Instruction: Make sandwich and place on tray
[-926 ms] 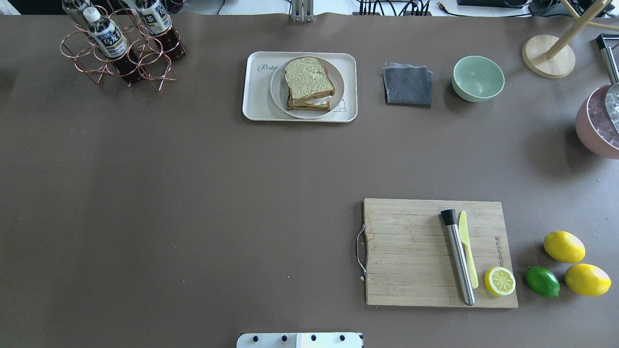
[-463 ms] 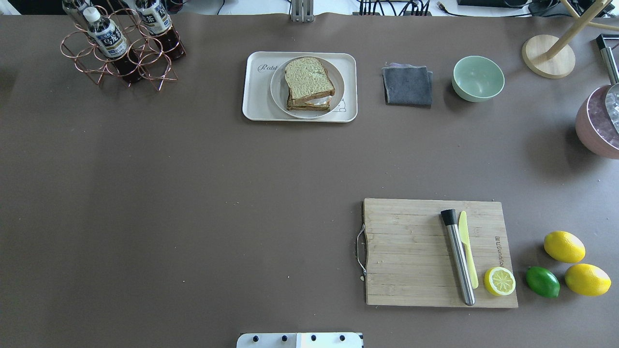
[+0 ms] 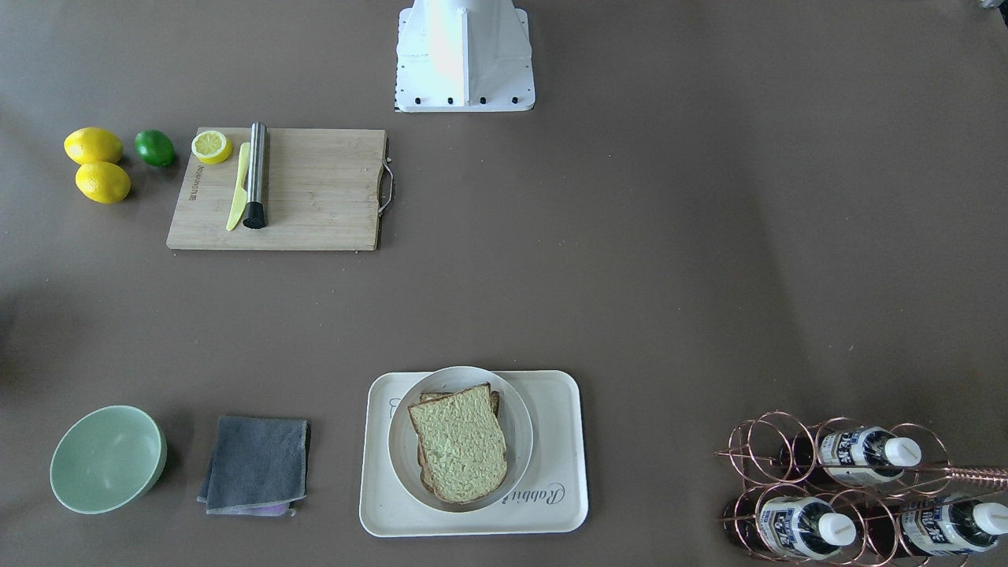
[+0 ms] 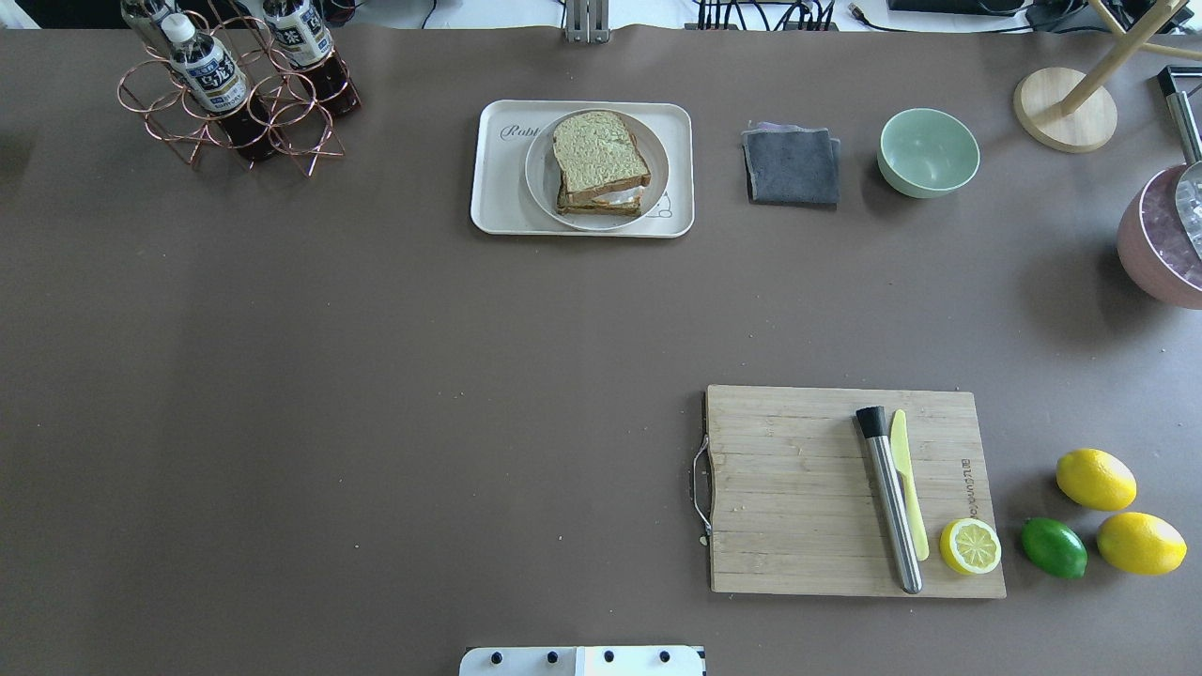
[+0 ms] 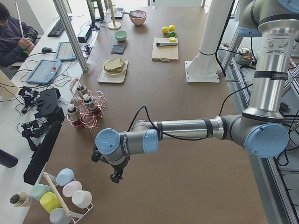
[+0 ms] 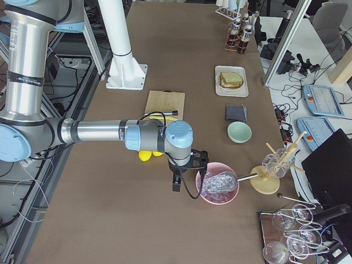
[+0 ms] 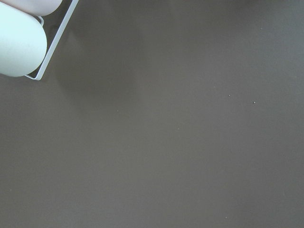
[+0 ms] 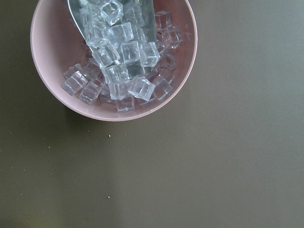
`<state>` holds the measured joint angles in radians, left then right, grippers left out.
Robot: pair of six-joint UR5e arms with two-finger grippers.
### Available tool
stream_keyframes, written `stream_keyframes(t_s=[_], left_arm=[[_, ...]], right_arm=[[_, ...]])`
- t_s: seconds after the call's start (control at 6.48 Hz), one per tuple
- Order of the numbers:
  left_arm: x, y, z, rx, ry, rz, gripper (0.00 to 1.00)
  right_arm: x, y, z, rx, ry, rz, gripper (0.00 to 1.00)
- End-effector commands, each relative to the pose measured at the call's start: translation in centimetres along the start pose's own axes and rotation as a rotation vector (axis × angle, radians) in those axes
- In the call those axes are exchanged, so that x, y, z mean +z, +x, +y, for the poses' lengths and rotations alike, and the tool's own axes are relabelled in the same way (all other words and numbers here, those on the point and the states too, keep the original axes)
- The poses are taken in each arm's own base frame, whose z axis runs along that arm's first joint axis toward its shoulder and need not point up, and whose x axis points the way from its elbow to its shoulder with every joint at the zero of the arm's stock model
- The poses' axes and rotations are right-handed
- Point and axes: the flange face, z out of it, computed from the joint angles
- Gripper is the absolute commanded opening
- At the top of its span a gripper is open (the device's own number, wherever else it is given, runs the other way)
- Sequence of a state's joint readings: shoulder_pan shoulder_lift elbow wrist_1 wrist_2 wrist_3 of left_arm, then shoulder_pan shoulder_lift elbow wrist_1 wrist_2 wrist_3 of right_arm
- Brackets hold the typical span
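The sandwich [image 4: 599,160], two bread slices with a bit of white egg [image 4: 622,196] showing at its near edge, lies stacked on a white round dish [image 4: 659,155]. The dish stands on the cream tray [image 4: 493,192] at the table's far middle. Sandwich [image 3: 461,449] and tray [image 3: 561,504] also show in the front-facing view. My left gripper [image 5: 115,176] hangs over the table's left end, far from the tray. My right gripper [image 6: 176,184] hangs beside a pink bowl at the right end. Both are open. Neither wrist view shows fingers.
A bamboo cutting board [image 4: 798,488] holds a steel muddler [image 4: 889,498], a yellow knife and a lemon half. Lemons and a lime [image 4: 1054,547] lie to its right. A grey cloth [image 4: 792,166], green bowl [image 4: 928,152], bottle rack [image 4: 235,89] and pink ice bowl [image 8: 114,57] stand around.
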<state>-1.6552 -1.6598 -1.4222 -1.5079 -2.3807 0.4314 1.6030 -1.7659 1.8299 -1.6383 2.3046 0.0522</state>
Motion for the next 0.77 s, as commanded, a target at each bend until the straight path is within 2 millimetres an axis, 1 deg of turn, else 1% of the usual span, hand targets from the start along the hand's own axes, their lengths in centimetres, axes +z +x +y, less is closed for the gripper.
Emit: stream_keyframes(t_s=[0.0,0.62], left_arm=[[0.01,-0.01,0.0,0.001,0.0,0.0,0.98],[0.06,-0.05,0.03,0.0,-0.001,0.001,0.98]], right_arm=[[-0.08,-0.12,0.05,-0.001,0.001,-0.006,1.0],[-0.08,-0.22,0.05,-0.008,0.001,-0.015,1.0]])
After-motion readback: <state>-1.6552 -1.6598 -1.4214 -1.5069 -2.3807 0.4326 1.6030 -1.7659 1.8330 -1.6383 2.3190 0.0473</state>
